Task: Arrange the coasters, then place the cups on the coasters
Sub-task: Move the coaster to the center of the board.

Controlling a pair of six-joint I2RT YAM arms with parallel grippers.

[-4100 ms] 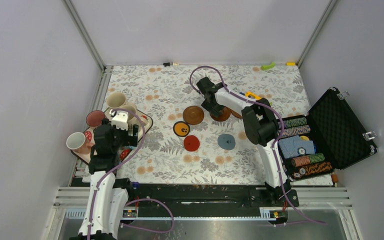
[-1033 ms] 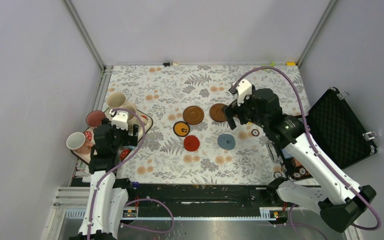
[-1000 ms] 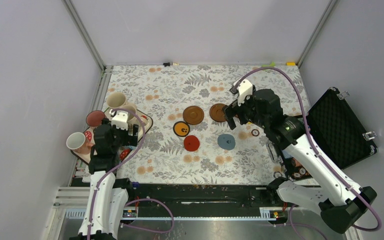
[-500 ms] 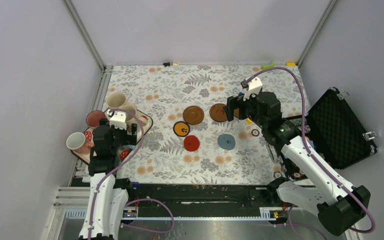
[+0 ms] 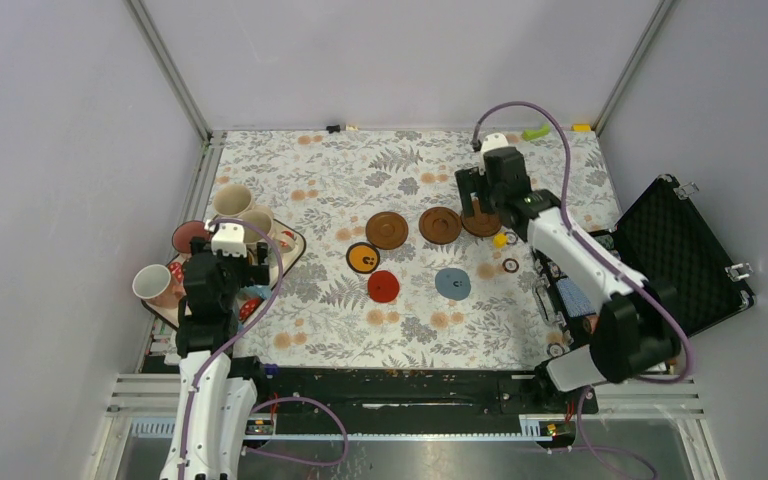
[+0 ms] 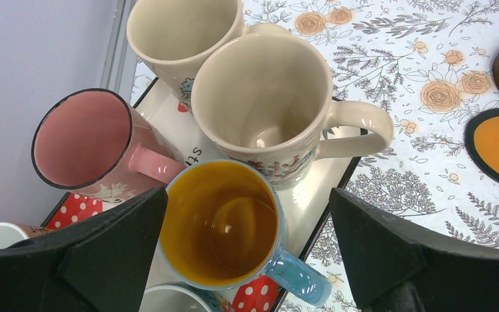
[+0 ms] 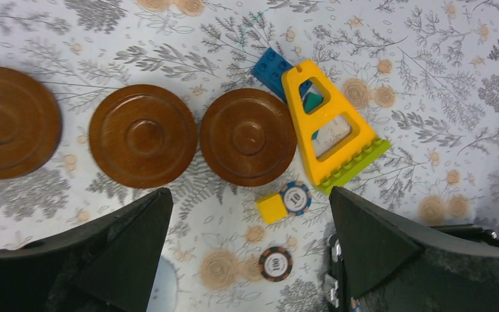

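Three dark brown coasters (image 7: 6, 122) (image 7: 144, 135) (image 7: 248, 136) lie in a row. The orange coaster (image 5: 362, 258), red coaster (image 5: 383, 286) and grey-blue coaster (image 5: 452, 283) lie nearer. My right gripper (image 7: 250, 195) hangs open above the rightmost brown one, holding nothing. The cups stand crowded on the tray (image 6: 312, 205) at the left: a blue cup (image 6: 219, 224) with a yellow inside, two cream cups (image 6: 263, 97) (image 6: 182, 29) and a pink cup (image 6: 84, 140). My left gripper (image 6: 247, 214) is open over the blue cup, its fingers (image 6: 104, 253) either side of it.
A yellow toy frame (image 7: 328, 127), a blue brick (image 7: 273, 68), a small yellow block (image 7: 272, 208) and two poker chips (image 7: 295, 198) (image 7: 275, 263) lie right of the brown coasters. An open black case (image 5: 680, 255) of chips stands at the right edge.
My right arm has swung back and to the right, uncovering the third brown coaster. The left gripper has shifted slightly over the cups. Both stay open.
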